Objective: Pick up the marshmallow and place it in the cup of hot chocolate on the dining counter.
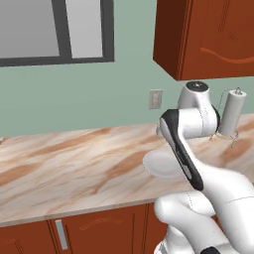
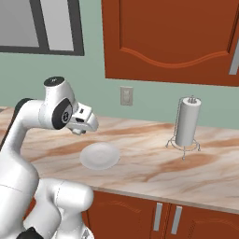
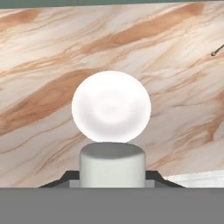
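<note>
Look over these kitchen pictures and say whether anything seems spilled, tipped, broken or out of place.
Nothing stands out. The white plate lies flat on the marble counter, and the paper towel roll stands upright in its wire holder. In the hand view the tool grips the marshmallow squarely above the plate. No spill or damage shows.

Plate (image 2: pixel 99 156) on dining counter (image 2: pixel 140 168), paper towel holder (image 2: pixel 187 124) to its right

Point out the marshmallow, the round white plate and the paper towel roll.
marshmallow (image 3: pixel 112 164): hand view, front face of the stubby cylinder between the pincer tips.
round white plate (image 2: pixel 99 156): right base view, centre of its dish.
paper towel roll (image 2: pixel 187 123): right base view, middle of the upright roll.
</note>
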Tool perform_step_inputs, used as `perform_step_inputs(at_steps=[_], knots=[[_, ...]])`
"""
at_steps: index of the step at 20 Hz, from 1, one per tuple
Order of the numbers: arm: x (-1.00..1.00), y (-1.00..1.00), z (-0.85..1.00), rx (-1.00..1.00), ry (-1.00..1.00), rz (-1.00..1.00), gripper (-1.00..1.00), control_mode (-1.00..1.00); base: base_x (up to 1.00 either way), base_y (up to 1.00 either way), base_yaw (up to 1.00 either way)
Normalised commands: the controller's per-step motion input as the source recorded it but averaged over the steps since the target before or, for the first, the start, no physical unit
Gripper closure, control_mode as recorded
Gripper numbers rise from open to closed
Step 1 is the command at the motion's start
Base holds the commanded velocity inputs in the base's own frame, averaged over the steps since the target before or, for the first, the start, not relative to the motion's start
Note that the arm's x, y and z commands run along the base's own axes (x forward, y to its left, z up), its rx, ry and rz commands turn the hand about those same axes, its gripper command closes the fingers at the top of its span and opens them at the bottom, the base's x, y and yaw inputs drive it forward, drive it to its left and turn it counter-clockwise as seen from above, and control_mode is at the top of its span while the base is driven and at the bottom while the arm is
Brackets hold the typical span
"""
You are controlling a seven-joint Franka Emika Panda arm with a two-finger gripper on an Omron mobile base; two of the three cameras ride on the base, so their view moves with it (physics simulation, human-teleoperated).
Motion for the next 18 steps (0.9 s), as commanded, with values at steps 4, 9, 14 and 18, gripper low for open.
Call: perform_step_inputs(at_steps=[4, 9, 14, 18], knots=[[-0.36, 0.02, 0.48, 0.00, -0.12, 0.18, 1.00, -1.00, 0.00, 0.00, 0.00], [-0.36, 0.03, 0.38, 0.00, -0.06, 0.09, 1.00, -1.00, 0.00, 0.00, 0.00], [-0.37, 0.00, 0.32, 0.00, -0.03, 0.03, 1.00, -1.00, 0.00, 0.00, 0.00], [-0.37, 0.00, 0.27, 0.00, -0.01, 0.00, 1.00, -1.00, 0.00, 0.00, 0.00]])
